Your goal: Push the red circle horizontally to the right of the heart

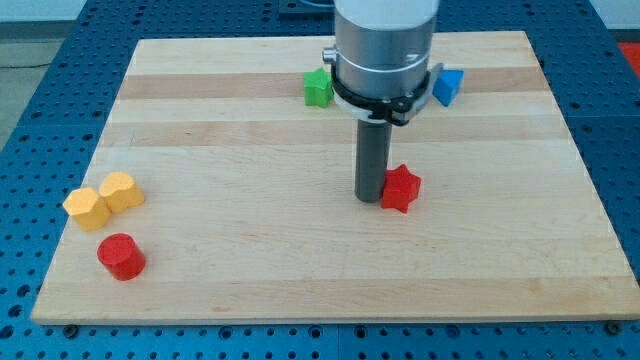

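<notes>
The red circle (121, 256) is a short red cylinder near the board's lower left corner. The yellow heart (120, 190) lies just above it at the view's left, touching a yellow hexagon (86, 207) on its left. My tip (371, 199) stands near the board's middle, far to the right of the red circle. It touches the left side of a red star (401, 187).
A green block (318, 87) and a blue block (447, 86) lie near the view's top, either side of the arm's grey body (384, 50). The wooden board (330, 270) ends in edges all round, over a blue perforated table.
</notes>
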Tool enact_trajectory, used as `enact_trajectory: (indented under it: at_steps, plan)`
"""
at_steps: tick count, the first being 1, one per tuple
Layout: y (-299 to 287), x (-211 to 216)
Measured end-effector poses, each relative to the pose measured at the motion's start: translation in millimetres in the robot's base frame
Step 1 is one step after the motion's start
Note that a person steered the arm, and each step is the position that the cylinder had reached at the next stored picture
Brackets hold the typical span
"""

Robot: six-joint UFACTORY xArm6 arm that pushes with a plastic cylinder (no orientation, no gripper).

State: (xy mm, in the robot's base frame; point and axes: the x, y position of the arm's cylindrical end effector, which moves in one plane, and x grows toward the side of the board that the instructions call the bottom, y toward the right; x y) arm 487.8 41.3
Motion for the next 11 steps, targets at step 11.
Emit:
enact_trajectory:
  at_steps: [11]
  plan:
    - [-235.7,8.4]
